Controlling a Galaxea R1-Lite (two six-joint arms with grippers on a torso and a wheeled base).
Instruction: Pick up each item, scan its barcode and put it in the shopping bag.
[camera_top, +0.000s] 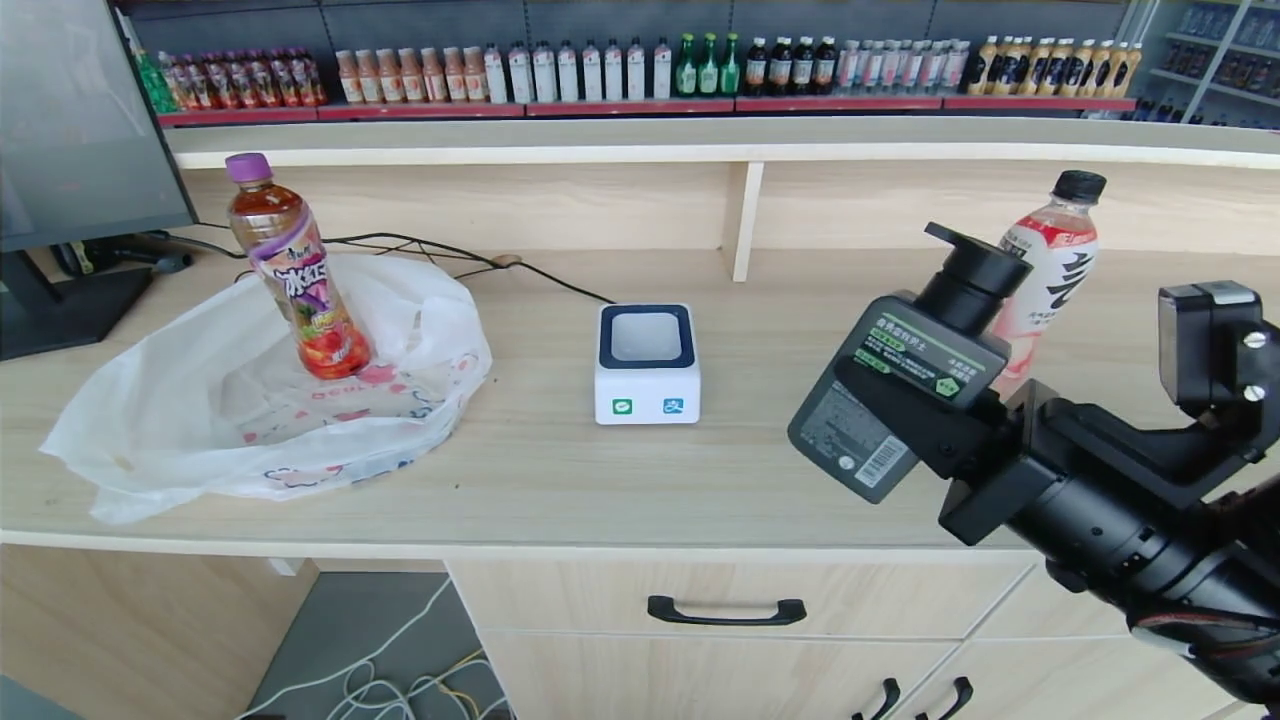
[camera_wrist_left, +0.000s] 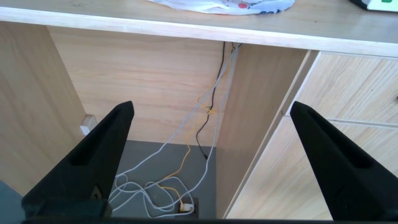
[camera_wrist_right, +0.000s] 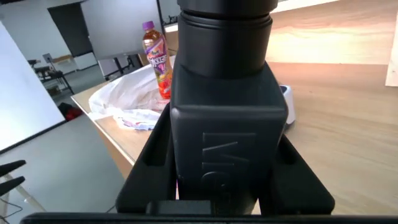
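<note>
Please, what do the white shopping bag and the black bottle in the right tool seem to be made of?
White shopping bag: probably thin, semi-translucent plastic film; it lies crumpled in soft folds. Black square bottle: likely rigid matte plastic, with rounded moulded edges and glossy, paper-like labels.

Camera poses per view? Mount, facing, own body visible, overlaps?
Head view: on the head, down at the counter; right gripper holds the black bottle.
Left wrist view: below the counter edge, facing cables; left gripper open.
Right wrist view: along the black bottle between its fingers, toward the shopping bag.
Shared: tea bottle, in head and right wrist.
</note>
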